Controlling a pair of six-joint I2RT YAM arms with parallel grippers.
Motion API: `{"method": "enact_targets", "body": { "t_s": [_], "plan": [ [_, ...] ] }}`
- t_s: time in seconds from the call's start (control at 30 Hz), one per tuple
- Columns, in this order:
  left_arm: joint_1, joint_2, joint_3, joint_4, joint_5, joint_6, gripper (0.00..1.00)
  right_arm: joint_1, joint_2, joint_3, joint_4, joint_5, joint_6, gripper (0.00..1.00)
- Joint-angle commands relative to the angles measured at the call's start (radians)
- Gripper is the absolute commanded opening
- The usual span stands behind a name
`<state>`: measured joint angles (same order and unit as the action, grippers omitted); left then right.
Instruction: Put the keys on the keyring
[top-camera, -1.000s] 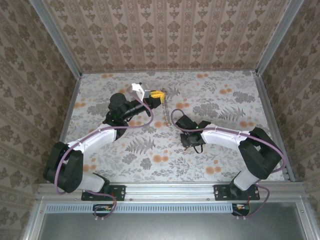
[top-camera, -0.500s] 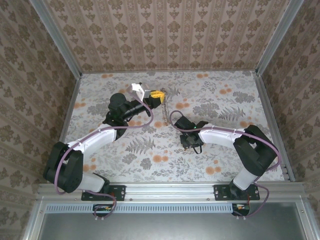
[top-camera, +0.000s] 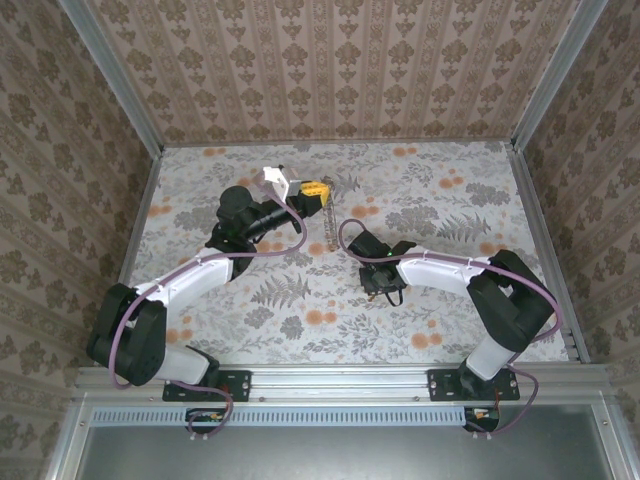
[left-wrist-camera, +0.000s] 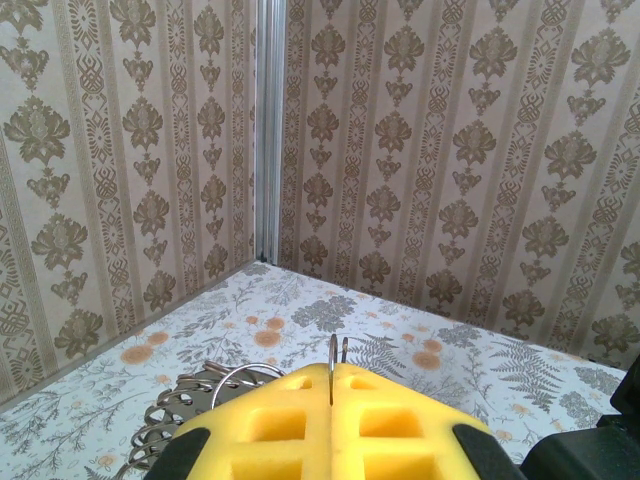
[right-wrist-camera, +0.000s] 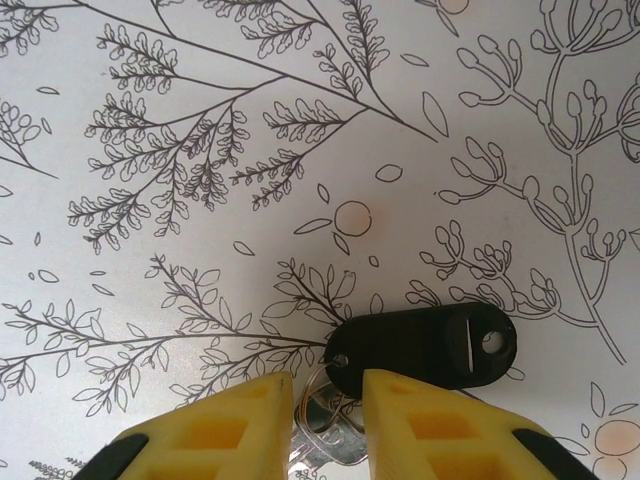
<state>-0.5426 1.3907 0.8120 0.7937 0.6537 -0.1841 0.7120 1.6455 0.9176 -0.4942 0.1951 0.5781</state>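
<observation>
My left gripper (top-camera: 315, 188) (left-wrist-camera: 332, 372) is lifted over the far middle of the table, its yellow pads shut on a thin metal edge of the keyring (left-wrist-camera: 332, 350). The keyring's wavy band (left-wrist-camera: 175, 412) hangs beside it and dangles as a thin strand (top-camera: 330, 225) in the top view. The key (right-wrist-camera: 430, 345) lies on the table: a black oblong head, with a small wire ring and silver blade (right-wrist-camera: 335, 432). My right gripper (top-camera: 383, 288) (right-wrist-camera: 328, 385) is low over it, its yellow fingers closing around the ring and blade.
The floral table (top-camera: 300, 320) is walled in by patterned panels, with a metal corner post (left-wrist-camera: 268, 130) ahead of the left gripper. The right arm's cable (top-camera: 350, 240) loops above its wrist.
The right gripper has narrowed onto the key. The left arm and the keyring have stayed put.
</observation>
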Motion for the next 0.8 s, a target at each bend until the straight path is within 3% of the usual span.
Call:
{"method": "enact_targets", "body": {
  "t_s": [0.0, 0.37, 0.53, 0.77],
  "plan": [
    [0.001, -0.003, 0.001, 0.048, 0.001, -0.011, 0.00, 0.004, 0.020, 0.024, -0.001, 0.025, -0.014, 0.26],
    [0.001, 0.004, 0.004, 0.051, 0.003, -0.012, 0.00, 0.005, 0.027, 0.022, 0.005, 0.029, -0.014, 0.18],
    [0.002, 0.004, 0.005, 0.052, 0.004, -0.014, 0.00, 0.004, 0.002, 0.021, -0.010, 0.035, -0.015, 0.00],
    [0.002, 0.002, 0.012, 0.042, 0.014, -0.010, 0.00, -0.026, -0.143, 0.026, -0.020, -0.007, -0.052, 0.00]
  ]
}}
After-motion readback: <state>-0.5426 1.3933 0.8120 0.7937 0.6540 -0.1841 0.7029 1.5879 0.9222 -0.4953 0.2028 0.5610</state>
